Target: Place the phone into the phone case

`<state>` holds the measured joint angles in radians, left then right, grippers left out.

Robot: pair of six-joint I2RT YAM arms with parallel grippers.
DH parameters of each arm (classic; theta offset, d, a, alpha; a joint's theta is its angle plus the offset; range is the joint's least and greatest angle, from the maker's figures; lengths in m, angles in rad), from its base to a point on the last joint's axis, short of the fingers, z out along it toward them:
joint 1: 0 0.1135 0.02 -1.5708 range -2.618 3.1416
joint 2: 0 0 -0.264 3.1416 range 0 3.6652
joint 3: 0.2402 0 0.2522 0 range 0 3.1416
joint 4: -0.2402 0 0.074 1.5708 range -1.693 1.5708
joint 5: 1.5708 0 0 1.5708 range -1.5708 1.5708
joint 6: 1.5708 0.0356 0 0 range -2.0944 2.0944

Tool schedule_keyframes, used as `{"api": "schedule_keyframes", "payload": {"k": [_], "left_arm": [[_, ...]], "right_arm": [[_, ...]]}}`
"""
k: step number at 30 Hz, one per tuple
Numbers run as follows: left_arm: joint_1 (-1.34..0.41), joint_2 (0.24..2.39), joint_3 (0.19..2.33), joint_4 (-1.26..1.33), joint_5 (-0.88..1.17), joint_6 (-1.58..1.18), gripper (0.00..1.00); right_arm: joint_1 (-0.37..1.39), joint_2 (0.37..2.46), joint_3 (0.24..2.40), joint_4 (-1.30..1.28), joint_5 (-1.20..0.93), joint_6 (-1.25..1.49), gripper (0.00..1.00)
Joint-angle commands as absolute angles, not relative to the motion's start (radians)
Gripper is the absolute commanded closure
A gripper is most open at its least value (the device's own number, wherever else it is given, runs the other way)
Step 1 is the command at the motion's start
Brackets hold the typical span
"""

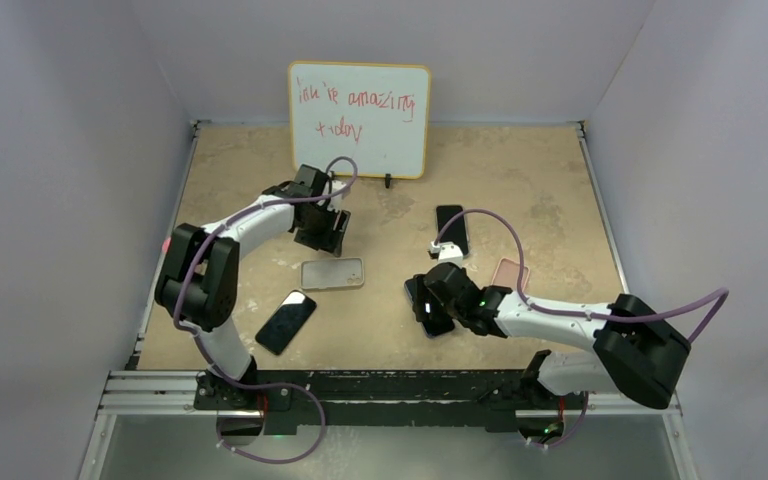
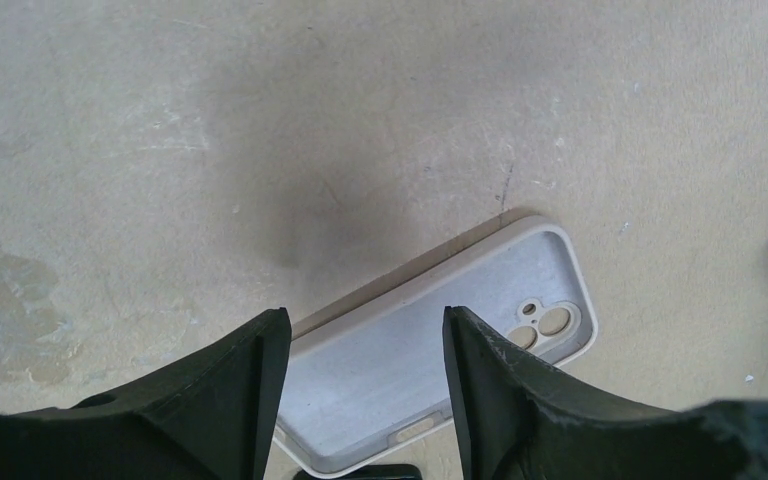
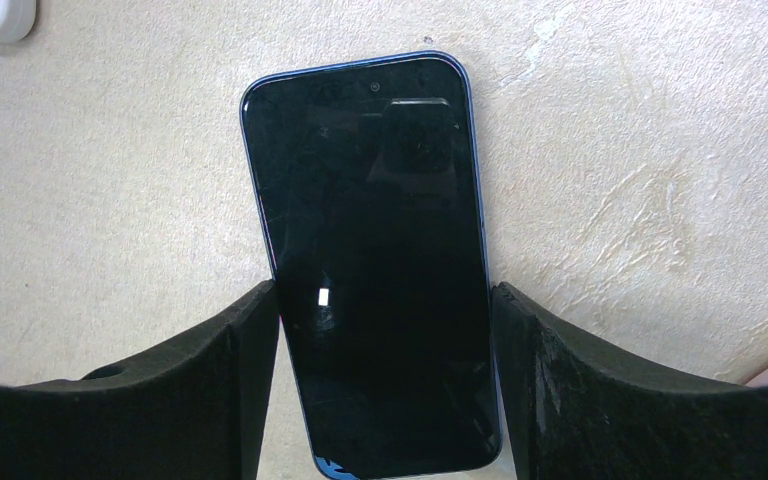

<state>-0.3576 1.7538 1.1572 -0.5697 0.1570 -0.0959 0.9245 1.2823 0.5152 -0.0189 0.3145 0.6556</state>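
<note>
A beige phone case (image 1: 332, 273) lies open side up on the table, left of centre. It also shows in the left wrist view (image 2: 525, 285), with its camera cut-outs to the right. My left gripper (image 1: 325, 235) (image 2: 365, 315) is open and empty, just above the case's far edge. A blue-edged phone (image 3: 370, 200) lies screen up on the table, also seen in the top view (image 1: 436, 324). My right gripper (image 1: 428, 300) (image 3: 385, 290) straddles its lower half. Both fingertips touch the phone's long edges.
A second black phone (image 1: 285, 322) lies near the front left. A third phone (image 1: 451, 229) and a pink case (image 1: 509, 272) lie right of centre. A whiteboard (image 1: 360, 118) stands at the back wall. White walls enclose the table on three sides.
</note>
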Motion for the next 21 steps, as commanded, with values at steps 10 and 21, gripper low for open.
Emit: {"api": "schedule_keyframes", "payload": {"k": [10,21], "left_arm": [[-0.416,1.793,1.137,-0.527,0.174,-0.005,0.43],[-0.430,1.802,1.154,-0.534,0.127,-0.011,0.80]], "right_arm": [[0.925,1.228,0.488,-0.046,0.273,0.672,0.60],[0.924,1.222,0.486,-0.032,0.265,0.670,0.61]]}}
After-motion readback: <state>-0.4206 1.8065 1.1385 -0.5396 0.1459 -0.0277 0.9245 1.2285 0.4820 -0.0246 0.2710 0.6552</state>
